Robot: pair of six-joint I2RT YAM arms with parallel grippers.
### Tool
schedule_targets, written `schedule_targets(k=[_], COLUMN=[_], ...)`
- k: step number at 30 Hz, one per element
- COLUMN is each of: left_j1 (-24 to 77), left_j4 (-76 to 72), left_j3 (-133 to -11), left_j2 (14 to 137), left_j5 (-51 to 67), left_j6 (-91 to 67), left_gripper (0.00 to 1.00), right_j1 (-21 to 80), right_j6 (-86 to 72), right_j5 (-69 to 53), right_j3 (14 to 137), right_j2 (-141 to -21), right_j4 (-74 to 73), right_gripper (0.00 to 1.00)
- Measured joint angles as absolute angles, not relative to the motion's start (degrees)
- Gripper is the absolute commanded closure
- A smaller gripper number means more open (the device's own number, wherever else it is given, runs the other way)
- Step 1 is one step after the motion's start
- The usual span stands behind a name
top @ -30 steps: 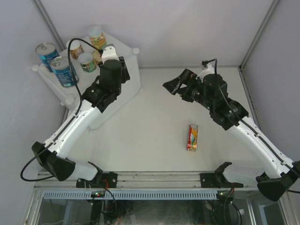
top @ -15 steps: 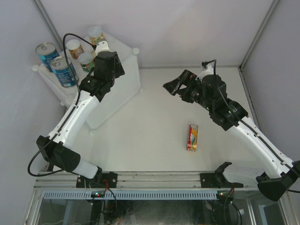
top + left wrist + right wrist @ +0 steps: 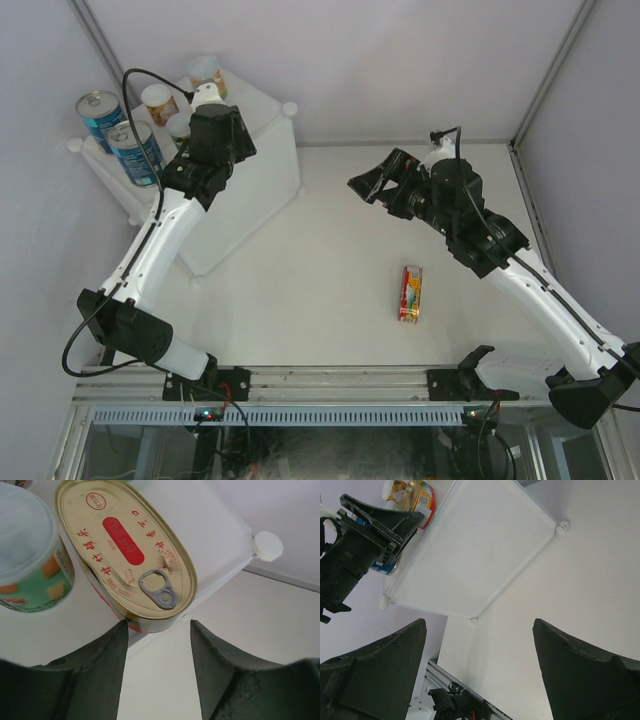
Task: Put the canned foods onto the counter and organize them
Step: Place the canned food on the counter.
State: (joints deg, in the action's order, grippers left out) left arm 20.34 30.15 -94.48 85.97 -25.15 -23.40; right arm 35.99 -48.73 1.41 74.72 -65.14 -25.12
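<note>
The counter (image 3: 262,165) stands at the far left, and two tall blue cans (image 3: 133,150) stand by its left edge. Small round cans (image 3: 160,100) stand at its back corner. My left gripper (image 3: 203,105) is over that corner, open and empty. In the left wrist view its fingertips (image 3: 157,625) stop just short of a flat oval tin (image 3: 125,550), which lies on the counter (image 3: 215,535) beside a small green-labelled can (image 3: 30,555). A small red and yellow item (image 3: 411,293) lies on the table. My right gripper (image 3: 375,183) is open and empty above the table, as the right wrist view (image 3: 480,622) shows.
A round white knob (image 3: 267,546) marks the counter's corner. Grey walls close in the left, back and right sides. The right wrist view shows the counter top (image 3: 470,545) and the left arm (image 3: 360,550) beyond it.
My left arm has swung left and back across the counter top towards the cans at its corner. The right arm and the item on the table have not moved.
</note>
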Motion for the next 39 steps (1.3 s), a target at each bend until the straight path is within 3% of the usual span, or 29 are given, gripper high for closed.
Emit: schedule_targets(k=[12,17,26,39], left_j1=[18.72,18.85,27.11,30.09], left_j4=[30.26,31.09,31.03,27.46], left_j3=[-94.54,-94.50,-93.89,-101.82], left_j2=[86.00,85.82,84.79,94.48], left_j5=[-23.09,-21.98,-32.51,-32.21], left_j6=[-24.91,-27.07,-34.54,-31.83], left_gripper=[0.41,0.36,0.35,0.35], right_j1=[34.94,34.26,33.32,29.26], right_j6=[-48.71,-48.49,-47.83,-47.09], right_j5=[-0.38,-1.65,-3.09,-4.40], right_j3=[74.72,74.72,74.72,74.39], right_j2=[-66.98,-67.75,-67.75,-63.81], right_j4=[-25.06,-25.02,-24.58,-24.18], right_gripper=[0.13,0.13,0.13,0.13])
